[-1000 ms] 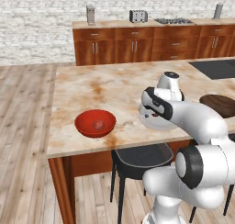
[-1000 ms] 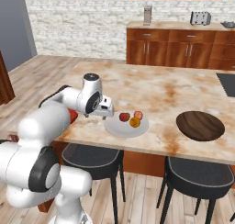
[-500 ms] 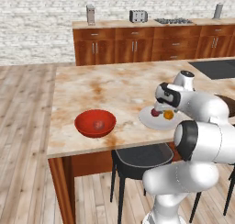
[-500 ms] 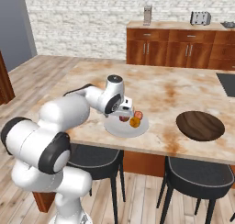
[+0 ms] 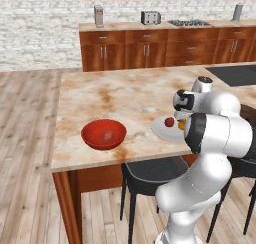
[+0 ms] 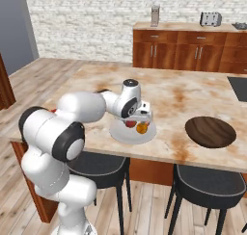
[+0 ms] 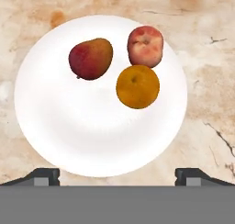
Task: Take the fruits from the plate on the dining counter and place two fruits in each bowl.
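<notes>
Broadly, you have the dining counter (image 5: 115,95) under the arm, with the red bowl (image 5: 103,133) well to the left near the front edge, the dark brown bowl (image 6: 210,131) well to the right, and the white plate (image 7: 82,140) between them. The gripper (image 7: 117,175) hangs over the plate with its fingers spread wide and nothing between them.

What could go wrong starts with the fruits' crowding. In the hand view the reddish mango-like fruit (image 7: 90,58) lies alone at the plate's far left, but the orange (image 7: 137,86) touches or nearly touches the pink-red apple-like fruit (image 7: 145,46). If you come down on either of those two, a finger is likely to land on its neighbour and shove it, and a round fruit pushed on a flat plate could roll off onto the marble. Judging by the view, the fingertips sit toward the near rim of the plate, so you need to carry forward before you close; closing here would catch nothing, or clip the rim and tilt the plate.

The red bowl seems to hold one small reddish fruit (image 5: 106,136), though it blends with the glaze and you can't be sure of it. From the left base camera the arm's own body covers the near right part of the plate and most of the orange. The brown bowl's inside looks bare.
</notes>
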{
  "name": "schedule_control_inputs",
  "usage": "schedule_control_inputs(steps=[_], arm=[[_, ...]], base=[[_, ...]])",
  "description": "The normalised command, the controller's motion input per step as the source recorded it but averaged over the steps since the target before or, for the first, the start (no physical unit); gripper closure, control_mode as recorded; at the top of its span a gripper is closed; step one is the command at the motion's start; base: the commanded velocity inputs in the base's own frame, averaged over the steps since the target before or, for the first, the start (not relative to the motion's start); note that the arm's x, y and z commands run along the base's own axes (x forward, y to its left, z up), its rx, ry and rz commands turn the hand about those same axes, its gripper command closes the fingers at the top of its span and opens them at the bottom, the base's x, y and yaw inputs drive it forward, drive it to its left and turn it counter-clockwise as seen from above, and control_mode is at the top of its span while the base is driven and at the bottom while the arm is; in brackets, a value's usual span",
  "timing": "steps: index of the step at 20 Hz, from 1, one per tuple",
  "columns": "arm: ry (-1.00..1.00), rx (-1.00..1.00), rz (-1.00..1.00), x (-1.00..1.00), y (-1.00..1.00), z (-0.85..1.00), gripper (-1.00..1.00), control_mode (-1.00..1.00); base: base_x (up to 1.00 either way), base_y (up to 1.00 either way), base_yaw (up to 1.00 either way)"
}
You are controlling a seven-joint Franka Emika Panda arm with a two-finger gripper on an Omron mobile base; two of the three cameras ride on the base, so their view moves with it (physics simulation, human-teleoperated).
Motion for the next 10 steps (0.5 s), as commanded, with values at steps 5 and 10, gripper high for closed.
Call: schedule_control_inputs(steps=[5, 10], arm=[[-0.01, -0.09, -0.05, 0.08, -0.09, -0.47, -1.00, -1.00], [-0.03, 0.02, 0.00, 0.31, -0.18, -0.15, -1.00, -1.00]], base=[[0.00, 0.00, 0.00], [0.00, 0.00, 0.00]])
